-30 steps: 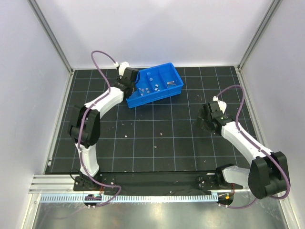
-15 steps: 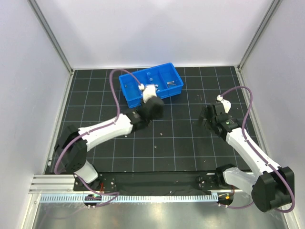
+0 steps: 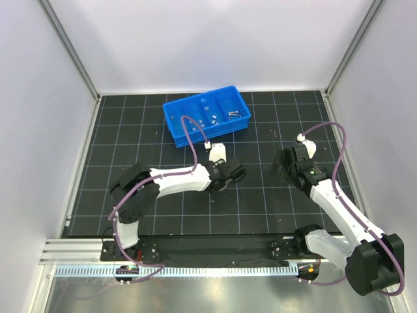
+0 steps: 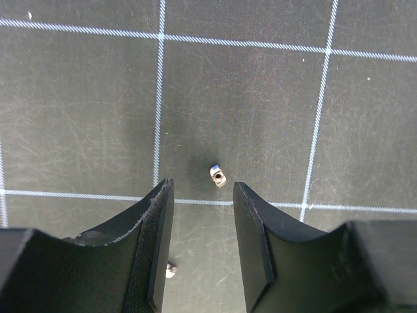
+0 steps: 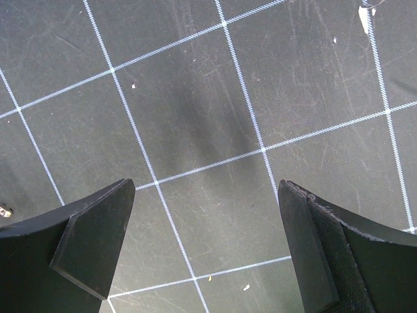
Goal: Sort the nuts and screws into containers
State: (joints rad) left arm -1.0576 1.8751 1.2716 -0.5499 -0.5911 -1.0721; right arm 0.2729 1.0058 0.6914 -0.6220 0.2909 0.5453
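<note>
In the left wrist view a tiny silver nut (image 4: pixel 218 175) lies on the black grid mat just beyond my fingertips, in line with the gap. My left gripper (image 4: pixel 203 195) is open and empty, low over the mat, and it also shows in the top view (image 3: pixel 234 173) at mid-table. A second small silver piece (image 4: pixel 171 270) peeks out beside the left finger (image 4: pixel 153 248). The blue tray (image 3: pixel 171 122) stands at the back and holds a few nuts (image 3: pixel 212 119) and a screw (image 3: pixel 233 114). My right gripper (image 3: pixel 281 163) is wide open and empty over bare mat (image 5: pixel 205 195).
White enclosure walls ring the mat. Small pale specks lie on the mat (image 5: pixel 246 286). A tiny metal piece (image 5: pixel 5 210) shows at the left edge of the right wrist view. An aluminium rail (image 3: pixel 215 268) runs along the near edge.
My left arm has swung from the blue tray down to the middle of the mat, its gripper now over a loose nut. The right arm has shifted slightly.
</note>
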